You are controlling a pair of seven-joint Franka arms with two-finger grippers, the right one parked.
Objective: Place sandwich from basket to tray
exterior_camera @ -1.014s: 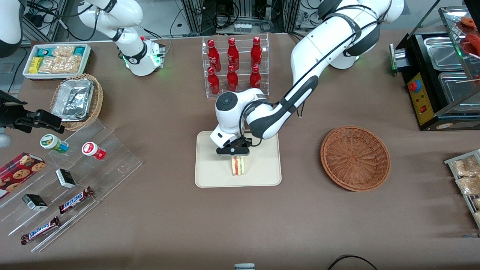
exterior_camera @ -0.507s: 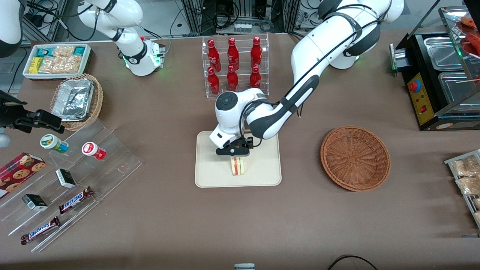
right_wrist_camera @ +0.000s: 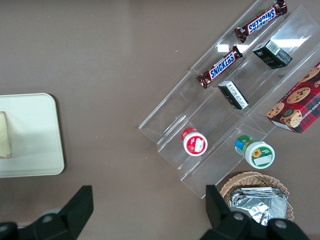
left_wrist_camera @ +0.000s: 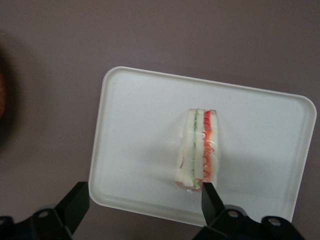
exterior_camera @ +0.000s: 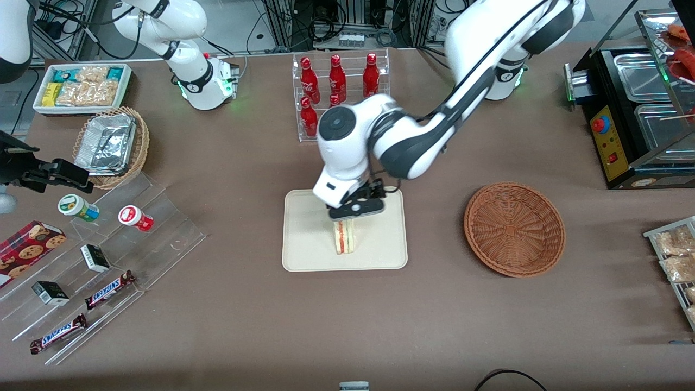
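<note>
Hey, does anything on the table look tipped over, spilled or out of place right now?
Nothing stands out. The sandwich stands on its edge on the tray, intact, filling stripe up. The gripper hangs above it with jaws open, apart from the bread. The basket sits upright beside the tray, bare inside.

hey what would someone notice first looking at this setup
The left arm's gripper hangs open just above the triangular white-bread sandwich, which stands on the cream rectangular tray mid-table. Beside the tray, toward the working arm's end, the round brown wicker basket sits empty.
</note>
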